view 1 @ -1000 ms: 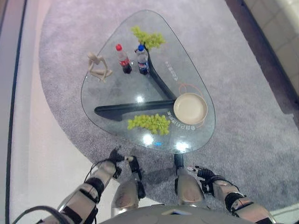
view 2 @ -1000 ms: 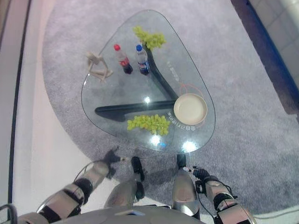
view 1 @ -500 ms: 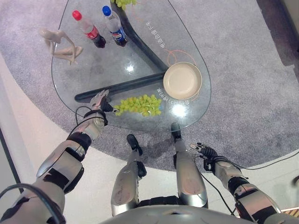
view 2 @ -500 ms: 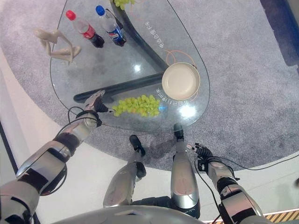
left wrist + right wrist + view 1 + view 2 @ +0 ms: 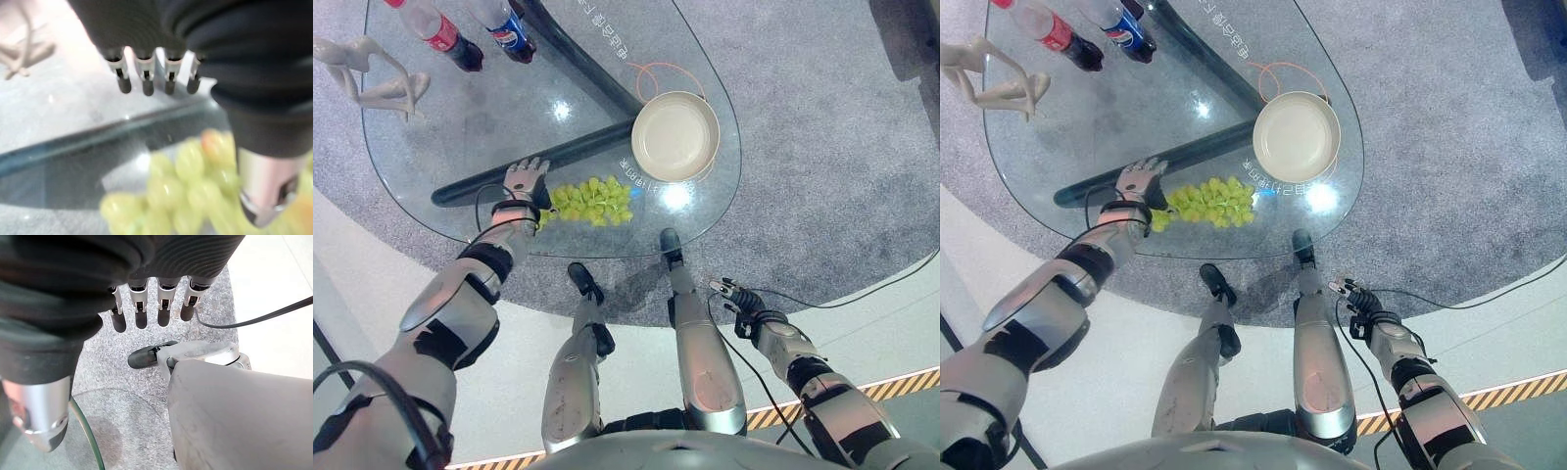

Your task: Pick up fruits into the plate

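Note:
A bunch of green grapes lies on the glass table near its front edge. My left hand hovers over the table just left of the bunch, fingers straight and open; in its wrist view the grapes lie right below the fingers and thumb. A round beige plate sits on the table to the right of the grapes, apart from them. My right hand hangs low at the right, beside the table's edge, open and holding nothing.
At the table's far left stand a red-capped cola bottle, a blue-capped cola bottle and a pale wooden figurine. A dark table base shows through the glass. Grey carpet surrounds the table.
The camera has tilted, shifting the whole scene. My left hand has advanced over the table and now sits right beside the grapes. The right hand stays low.

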You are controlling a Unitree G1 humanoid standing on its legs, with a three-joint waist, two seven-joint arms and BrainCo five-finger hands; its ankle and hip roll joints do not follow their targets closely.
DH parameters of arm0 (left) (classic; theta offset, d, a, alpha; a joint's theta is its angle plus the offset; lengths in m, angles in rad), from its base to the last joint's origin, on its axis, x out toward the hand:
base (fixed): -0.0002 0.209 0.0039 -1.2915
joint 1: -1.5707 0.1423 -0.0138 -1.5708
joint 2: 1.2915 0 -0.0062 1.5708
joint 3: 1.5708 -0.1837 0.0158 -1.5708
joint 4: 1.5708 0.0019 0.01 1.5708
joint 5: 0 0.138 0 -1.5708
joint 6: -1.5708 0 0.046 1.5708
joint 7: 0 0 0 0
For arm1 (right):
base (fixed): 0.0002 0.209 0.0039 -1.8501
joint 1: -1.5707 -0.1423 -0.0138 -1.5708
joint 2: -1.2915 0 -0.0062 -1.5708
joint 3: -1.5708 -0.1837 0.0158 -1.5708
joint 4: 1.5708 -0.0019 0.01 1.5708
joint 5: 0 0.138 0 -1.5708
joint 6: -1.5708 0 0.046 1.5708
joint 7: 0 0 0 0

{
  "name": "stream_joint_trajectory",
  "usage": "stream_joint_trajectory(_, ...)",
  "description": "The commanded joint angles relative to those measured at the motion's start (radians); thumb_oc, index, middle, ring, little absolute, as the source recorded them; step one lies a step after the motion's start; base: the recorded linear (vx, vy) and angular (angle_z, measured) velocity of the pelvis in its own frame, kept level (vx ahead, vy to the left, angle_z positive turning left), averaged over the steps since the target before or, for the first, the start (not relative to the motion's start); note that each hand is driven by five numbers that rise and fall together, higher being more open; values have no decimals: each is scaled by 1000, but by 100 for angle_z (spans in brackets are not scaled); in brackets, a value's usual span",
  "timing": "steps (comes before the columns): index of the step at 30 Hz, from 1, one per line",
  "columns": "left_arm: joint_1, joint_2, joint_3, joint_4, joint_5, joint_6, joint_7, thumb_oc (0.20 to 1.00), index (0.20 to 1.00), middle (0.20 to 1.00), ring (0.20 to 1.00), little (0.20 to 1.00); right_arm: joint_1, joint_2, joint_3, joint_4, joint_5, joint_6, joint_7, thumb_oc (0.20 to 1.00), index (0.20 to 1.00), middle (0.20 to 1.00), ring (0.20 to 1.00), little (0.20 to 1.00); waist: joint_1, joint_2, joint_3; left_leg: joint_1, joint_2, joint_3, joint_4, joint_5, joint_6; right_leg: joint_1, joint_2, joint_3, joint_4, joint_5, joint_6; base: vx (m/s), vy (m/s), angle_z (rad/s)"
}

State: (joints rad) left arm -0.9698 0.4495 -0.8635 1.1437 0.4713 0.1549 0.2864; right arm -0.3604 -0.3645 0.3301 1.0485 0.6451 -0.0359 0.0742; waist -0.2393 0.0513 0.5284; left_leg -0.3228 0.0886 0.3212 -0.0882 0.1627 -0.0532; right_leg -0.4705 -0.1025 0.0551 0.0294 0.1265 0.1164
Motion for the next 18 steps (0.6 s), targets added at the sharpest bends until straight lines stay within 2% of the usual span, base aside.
stream_joint_trajectory(1,-36,3,15,81,41,44,-18,1000,1000,1000,1000,1000,-5,24,26,-5,33,-10,3,1000,1000,1000,1000,1000,-5,-44,-8,-89,9,-91,147,-138,-28,-89,56,-36,136,-103,-36,-36,-37,-4)
stream_joint_trajectory(11,-46,-51,-9,142,12,89,-40,1000,1000,1000,1000,1000,-25,35,32,-46,79,-27,-17,1000,1000,1000,1000,1000,-21,-58,-8,-156,22,-78,159,-124,-42,-153,74,-34,146,-99,-39,-42,-50,-3)
stream_joint_trajectory(18,-60,-59,-14,176,60,141,40,1000,1000,1000,1000,1000,-27,41,35,-56,113,-39,-18,1000,1000,1000,1000,1000,-26,-71,-8,-195,30,-75,171,-120,-48,-191,80,-34,156,-97,-40,-28,-44,-1)
